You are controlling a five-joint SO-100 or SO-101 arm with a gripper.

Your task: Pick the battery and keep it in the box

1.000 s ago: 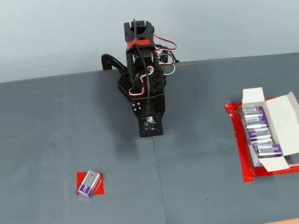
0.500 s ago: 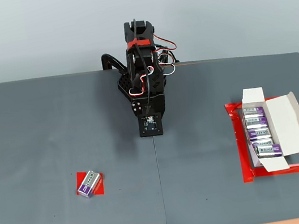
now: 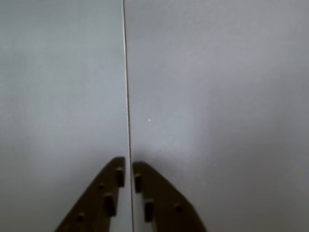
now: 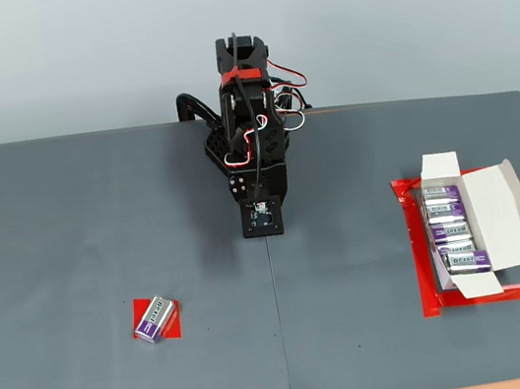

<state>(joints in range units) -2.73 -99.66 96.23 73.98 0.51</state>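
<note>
Small purple block battery w/ silver-white label band [image 4: 154,318] lay on flat red tape mark [image 4: 168,321], lower left of fixed view, angled, untouched. Nothing near it; arm well apart, up toward centre.

Long narrow white cardboard box w/ fold-out flaps [image 4: 509,217] sat open at right of fixed view, inside red tape outline [image 4: 420,267]. Row of five similar purple batteries [image 4: 454,231] already lay inside, so earlier loads appear done; this one not yet picked.

Black two-finger gripper [image 3: 128,175] in wrist view: fingers nearly together, only thin slit between tips, holding nothing. It pointed down over the seam [image 3: 126,87] between two grey mats [image 4: 67,237]. Black arm [image 4: 254,146] folded back at rear, looked parked.

Left to do, by judgement: reach to battery, widen jaws, grasp, carry across to box, release. Whole cycle for this piece remained.
</note>
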